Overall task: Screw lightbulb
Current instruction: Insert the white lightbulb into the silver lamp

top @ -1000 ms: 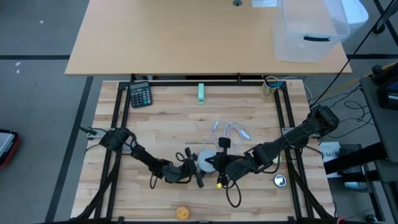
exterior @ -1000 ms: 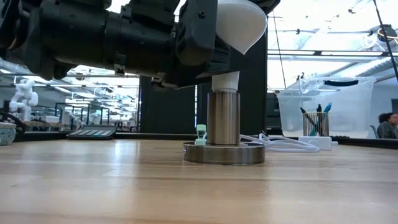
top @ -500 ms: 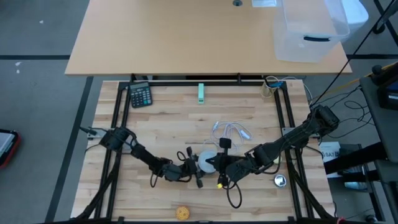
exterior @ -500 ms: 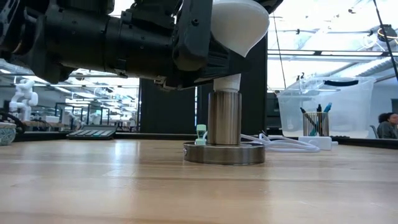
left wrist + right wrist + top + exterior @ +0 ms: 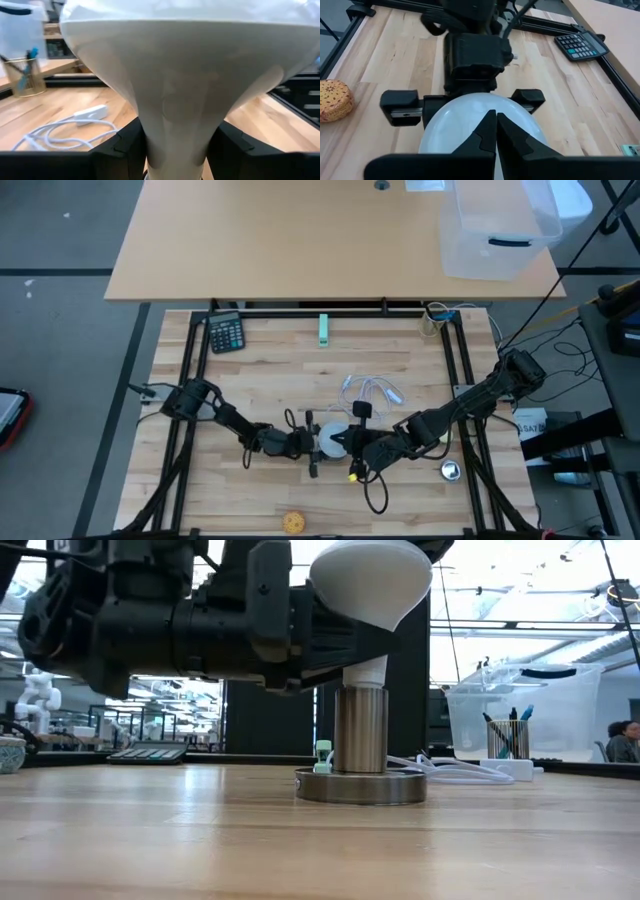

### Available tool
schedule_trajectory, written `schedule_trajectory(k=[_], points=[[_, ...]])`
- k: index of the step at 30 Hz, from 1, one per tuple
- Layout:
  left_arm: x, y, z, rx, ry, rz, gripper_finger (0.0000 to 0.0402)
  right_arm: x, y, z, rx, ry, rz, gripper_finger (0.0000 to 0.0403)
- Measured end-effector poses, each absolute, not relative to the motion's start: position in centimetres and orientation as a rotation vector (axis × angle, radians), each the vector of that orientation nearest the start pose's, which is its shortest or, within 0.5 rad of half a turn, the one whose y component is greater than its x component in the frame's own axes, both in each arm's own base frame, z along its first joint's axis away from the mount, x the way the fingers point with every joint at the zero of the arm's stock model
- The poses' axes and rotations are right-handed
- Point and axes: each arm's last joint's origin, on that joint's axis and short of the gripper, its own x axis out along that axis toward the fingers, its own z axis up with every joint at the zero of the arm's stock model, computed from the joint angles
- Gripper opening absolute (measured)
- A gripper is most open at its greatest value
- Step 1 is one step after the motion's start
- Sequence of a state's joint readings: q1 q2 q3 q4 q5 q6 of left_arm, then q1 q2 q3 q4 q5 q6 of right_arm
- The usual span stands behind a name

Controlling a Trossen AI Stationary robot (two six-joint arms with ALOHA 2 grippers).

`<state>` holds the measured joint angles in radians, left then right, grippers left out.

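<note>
Two-sided pinch, nearest in: left gripper clamped on the lightbulb, one dark finger pressed to each side of the narrow neck just under the flare. Gripped there, probably, because the neck gives flat purchase for turning where the smooth round globe would slip. Held upright, straight above the metal socket, with the white screw base already entering the socket mouth; judged partway through threading, not yet seated. Directly under the grip, seen resting flat on the wooden table: the socket's round heavy foot, likely meant to keep everything from tipping as torque comes on. Across the globe from the left gripper, facing it: right gripper with fingers pressed together and holding nothing, tips close against the crown of the globe, possibly to steady it or push it down into the thread; impossible to say whether touching. Off to one side of the left gripper, near the table's edge: a small yellow patterned round object, apart from the work. Just beyond the socket: a loose coil of white cable, out of the turning path. Farther behind the left gripper: a calculator at the table's far corner. Farthest: a clear plastic bin on the next table.
</note>
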<state>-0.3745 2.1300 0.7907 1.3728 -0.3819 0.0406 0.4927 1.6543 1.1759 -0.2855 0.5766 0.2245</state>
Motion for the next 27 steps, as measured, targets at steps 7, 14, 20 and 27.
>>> schedule_trajectory(k=[7,14,20,27], points=[[34.6,-10.7,10.3,0.033,-0.047,-0.129,0.0169,31.9,15.3,24.4,-0.170,0.638,-0.150,0.0000],[35.1,-8.5,10.1,0.033,-0.045,-0.321,0.0170,31.9,15.3,24.3,-0.164,0.639,-0.152,0.0000],[35.5,-6.1,10.0,-0.014,-0.021,-0.496,0.0170,31.9,15.3,24.3,-0.155,0.637,-0.160,0.0000],[35.6,-4.9,10.0,-0.071,0.001,-0.569,0.0170,32.0,15.3,24.3,-0.150,0.635,-0.170,0.0000]])
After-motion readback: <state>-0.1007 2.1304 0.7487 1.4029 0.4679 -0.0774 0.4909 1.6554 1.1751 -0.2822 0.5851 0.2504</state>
